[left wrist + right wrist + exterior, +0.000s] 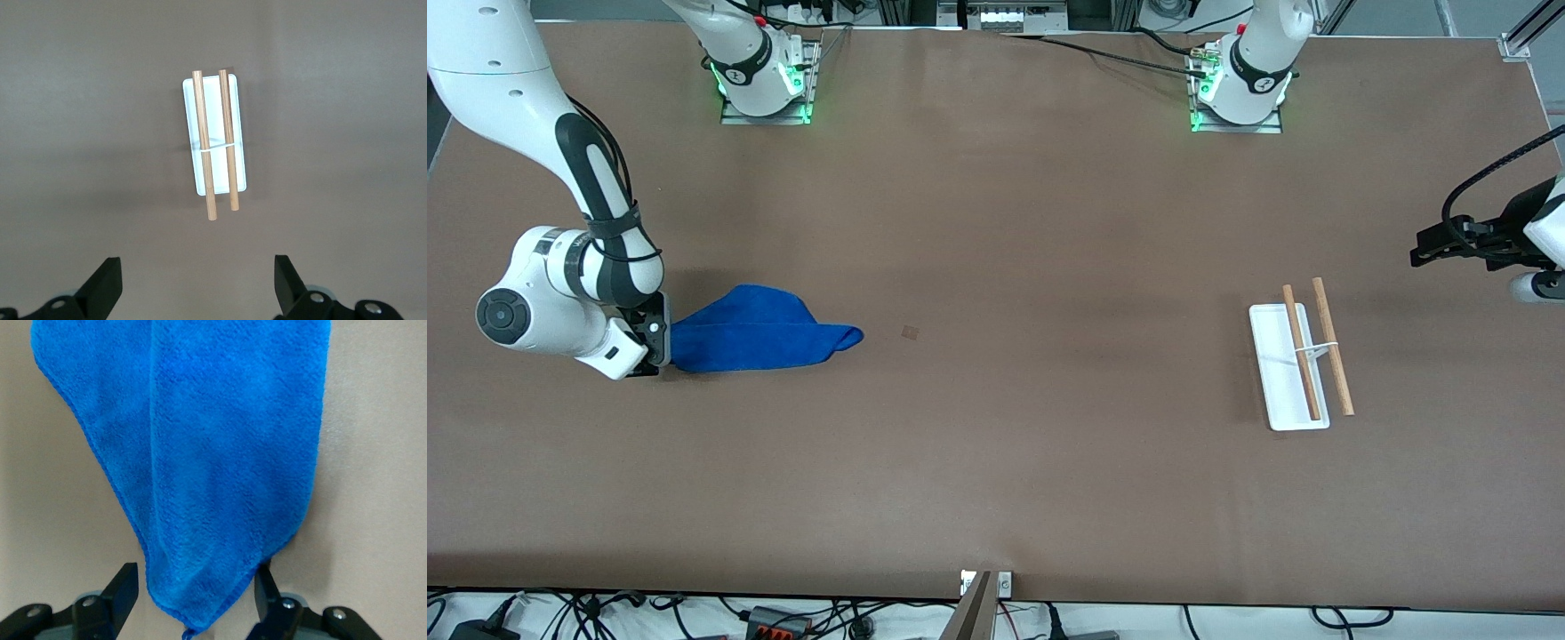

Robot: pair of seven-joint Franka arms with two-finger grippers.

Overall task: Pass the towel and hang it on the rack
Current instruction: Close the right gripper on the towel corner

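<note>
The right wrist view shows the right gripper's point(193, 597) part-open fingers point(123, 593) straddling the towel point(200, 453).

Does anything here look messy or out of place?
Nothing stands out. The towel lies folded between the right gripper's fingers, the rack stands upright, and the left gripper hangs open above it.
</note>
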